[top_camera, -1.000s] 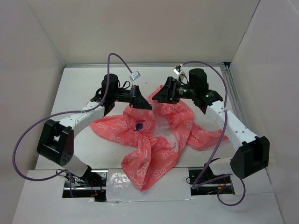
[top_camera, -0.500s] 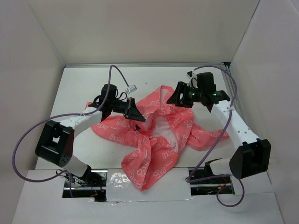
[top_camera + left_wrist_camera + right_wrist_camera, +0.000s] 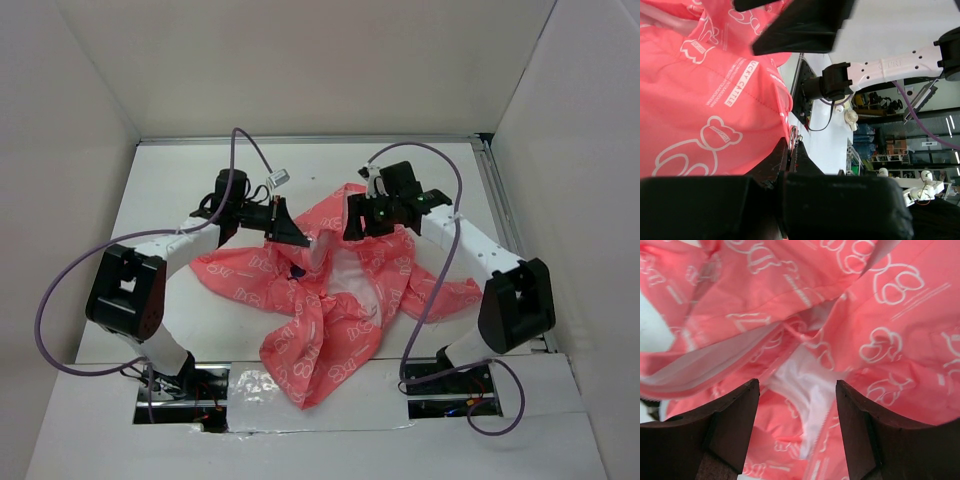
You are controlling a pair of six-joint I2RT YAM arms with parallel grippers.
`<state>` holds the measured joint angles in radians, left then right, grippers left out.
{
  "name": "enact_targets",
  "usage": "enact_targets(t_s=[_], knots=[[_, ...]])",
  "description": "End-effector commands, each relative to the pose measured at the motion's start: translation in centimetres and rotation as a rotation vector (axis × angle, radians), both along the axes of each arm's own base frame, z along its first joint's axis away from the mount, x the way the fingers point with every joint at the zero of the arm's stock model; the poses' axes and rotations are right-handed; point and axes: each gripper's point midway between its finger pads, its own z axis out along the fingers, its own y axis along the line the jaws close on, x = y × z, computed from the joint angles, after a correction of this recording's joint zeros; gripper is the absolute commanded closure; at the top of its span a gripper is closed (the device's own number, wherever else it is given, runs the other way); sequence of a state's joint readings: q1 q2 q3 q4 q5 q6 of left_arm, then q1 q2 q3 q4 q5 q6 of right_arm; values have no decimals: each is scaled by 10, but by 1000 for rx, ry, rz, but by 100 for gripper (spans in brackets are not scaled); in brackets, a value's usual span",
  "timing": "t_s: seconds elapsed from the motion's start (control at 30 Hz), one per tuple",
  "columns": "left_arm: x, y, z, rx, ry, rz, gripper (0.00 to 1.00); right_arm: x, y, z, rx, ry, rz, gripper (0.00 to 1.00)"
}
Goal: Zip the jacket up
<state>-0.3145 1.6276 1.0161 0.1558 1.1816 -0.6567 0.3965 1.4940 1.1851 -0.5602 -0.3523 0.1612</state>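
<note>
While the coral-pink thin fabric jacket [image 3: 322, 345] lies crumpled mid white counter [image 3: 170, 190], front gaping, you've zipped nothing yet. Your left jaws look clenched on its raised far edge; right jaws released, just above.

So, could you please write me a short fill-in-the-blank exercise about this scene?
1. The coral-pink jacket carries a ____ outline print.
2. The right gripper hangs with its fingers ____ over the pale lining.
3. The left gripper is ____ on the jacket's edge.
4. The jacket's front is not yet ____.

Missing words: white; open; shut; zipped.
</note>
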Motion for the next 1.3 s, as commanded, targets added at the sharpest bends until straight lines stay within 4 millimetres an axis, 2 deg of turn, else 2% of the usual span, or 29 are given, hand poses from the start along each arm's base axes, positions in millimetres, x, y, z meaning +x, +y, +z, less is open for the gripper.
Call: enact_targets(t_s=[0.0, 0.13, 0.17, 0.3, 0.43, 0.67, 0.77, 0.8, 0.87, 0.9, 1.0, 1.07, 1.13, 1.17, 1.27], knots=[[5, -1, 16, -32, -83, -32, 100, 28, 0, 6, -37, -102, 27, 30], [7, -1, 15, -24, -80, -26, 100, 37, 9, -8, -37, -100, 88, 30], [8, -2, 15, -23, -82, -26, 100, 38, 13, -6, -23, -106, 108, 30], [12, -2, 12, -14, -73, -14, 100, 37, 26, -15, 25, -91, 170, 30], [16, -3, 14, -10, -80, -10, 100, 40, 28, -24, 16, -94, 169, 29], [22, -2, 10, -6, -58, 3, 100, 44, 45, -34, 33, -83, 181, 33], [23, -2, 11, -8, -63, 4, 100, 45, 49, -41, 26, -73, 178, 48], [24, -2, 11, -8, -66, 5, 100, 45, 49, -41, 32, -72, 176, 68], [24, -2, 12, -5, -70, 9, 100, 44, 51, -34, 59, -86, 171, 95], [26, -2, 12, -1, -74, 15, 100, 43, 52, -30, 74, -94, 169, 100], [29, -1, 13, 4, -78, 25, 100, 40, 51, -15, 119, -118, 174, 100], [28, 0, 15, 0, -80, 25, 100, 38, 47, -16, 108, -110, 168, 94], [30, 1, 15, 5, -85, 35, 100, 38, 45, -22, 92, -97, 155, 100], [30, 1, 16, 9, -85, 36, 100, 38, 41, -24, 81, -90, 136, 100], [35, 2, 8, 38, -83, 66, 100, 31, 40, -13, 132, -71, 150, 100]])
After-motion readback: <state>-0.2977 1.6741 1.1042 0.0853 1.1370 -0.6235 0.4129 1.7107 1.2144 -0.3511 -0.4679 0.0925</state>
